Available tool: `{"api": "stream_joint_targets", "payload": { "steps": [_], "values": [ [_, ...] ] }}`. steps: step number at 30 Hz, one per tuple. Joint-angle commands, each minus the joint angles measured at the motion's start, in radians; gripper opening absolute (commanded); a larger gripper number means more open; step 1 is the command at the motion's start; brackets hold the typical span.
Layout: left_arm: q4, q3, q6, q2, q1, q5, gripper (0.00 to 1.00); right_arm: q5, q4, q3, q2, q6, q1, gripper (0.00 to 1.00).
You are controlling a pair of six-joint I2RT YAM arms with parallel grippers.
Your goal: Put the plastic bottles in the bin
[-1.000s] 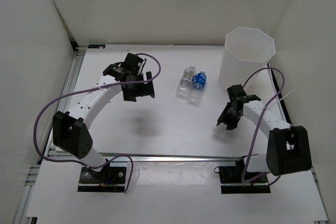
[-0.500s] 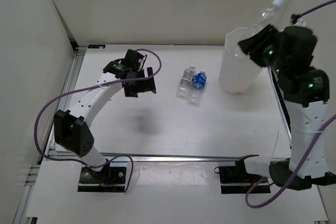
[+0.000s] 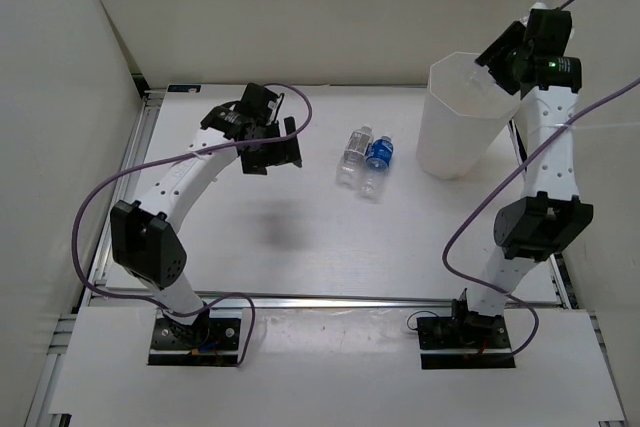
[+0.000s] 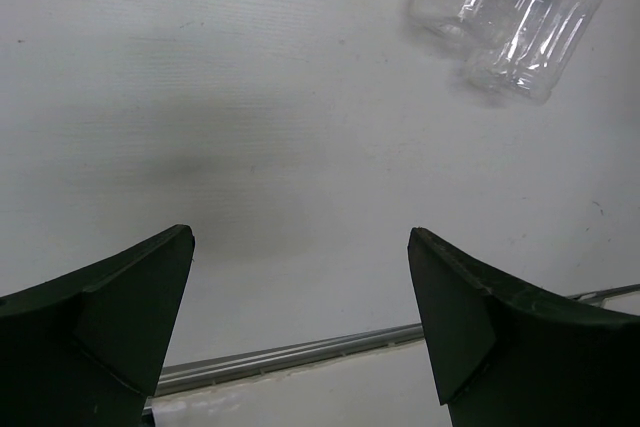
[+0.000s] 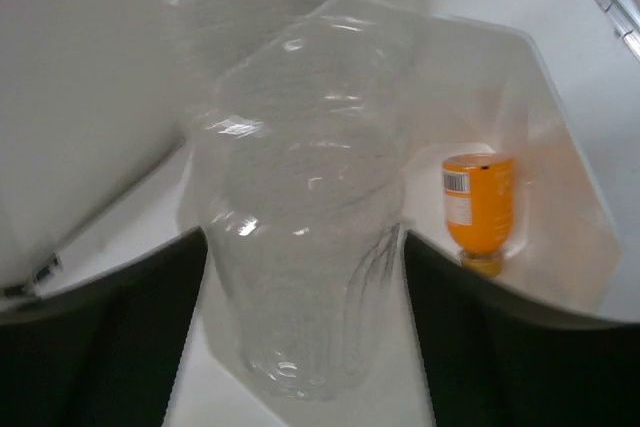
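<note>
The right gripper (image 5: pixel 303 252) is releasing a plain clear bottle (image 5: pixel 300 157) above the bin (image 3: pixel 450 142), where the orange bottle (image 5: pixel 478 209) already lies. Released off-centre, it may strike the rim and bounce onto the counter (image 3: pixel 320 237). The left gripper (image 4: pixel 298 239) hangs wide open near the blue-labelled bottle (image 3: pixel 378 155) and a second, grey-labelled bottle (image 3: pixel 352 157).
</note>
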Motion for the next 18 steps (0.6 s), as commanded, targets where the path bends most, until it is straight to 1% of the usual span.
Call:
{"api": "stream_joint_targets", "payload": {
  "steps": [1,2,3,4,5,6,7,8,9,10,12,13,15,16,18],
  "values": [
    [0.006,0.096,0.011,0.008,-0.003,-0.005,0.99,-0.056,0.056,0.018,-0.063,-0.052,-0.010,0.89],
    [0.016,0.122,0.011,0.025,0.008,0.015,0.99,-0.057,0.056,0.018,-0.063,-0.064,-0.010,0.96],
    [0.026,0.156,0.002,0.076,0.008,0.053,0.99,-0.067,0.056,0.006,-0.072,-0.064,-0.010,1.00],
    [0.026,0.200,0.002,0.111,0.008,0.078,0.99,-0.076,0.043,0.005,-0.101,-0.064,-0.019,1.00],
    [0.026,0.329,-0.007,0.154,0.018,0.108,0.99,-0.089,0.043,-0.026,-0.120,-0.052,-0.019,1.00],
    [0.013,0.414,-0.007,0.258,0.018,0.127,0.99,-0.101,0.030,-0.045,-0.143,-0.035,-0.019,1.00],
    [0.000,0.505,-0.019,0.315,0.018,0.127,0.99,-0.118,0.030,-0.070,-0.192,-0.022,-0.019,1.00],
    [0.014,0.651,-0.019,0.366,0.018,0.147,0.99,-0.136,0.030,-0.121,-0.216,-0.011,-0.019,1.00],
    [0.054,0.683,-0.019,0.406,0.018,0.159,0.99,-0.155,0.021,-0.146,-0.239,0.001,-0.019,1.00],
    [0.109,0.684,0.005,0.448,0.018,0.170,0.99,-0.165,0.012,-0.172,-0.279,0.002,-0.019,1.00],
    [0.231,0.627,0.034,0.470,0.018,0.245,0.99,-0.176,0.012,-0.235,-0.322,0.026,-0.019,1.00],
    [0.293,0.637,0.065,0.519,0.008,0.262,0.99,-0.188,0.012,-0.295,-0.360,0.026,-0.009,1.00],
    [0.293,0.717,0.114,0.590,-0.001,0.309,0.99,-0.189,0.012,-0.343,-0.391,0.038,-0.009,1.00],
    [0.293,0.717,0.149,0.636,-0.001,0.309,0.99,-0.198,0.012,-0.356,-0.401,0.038,-0.009,1.00],
    [0.293,0.730,0.188,0.662,-0.032,0.271,0.99,-0.198,0.003,-0.369,-0.428,0.038,-0.009,1.00]
  ]
}}
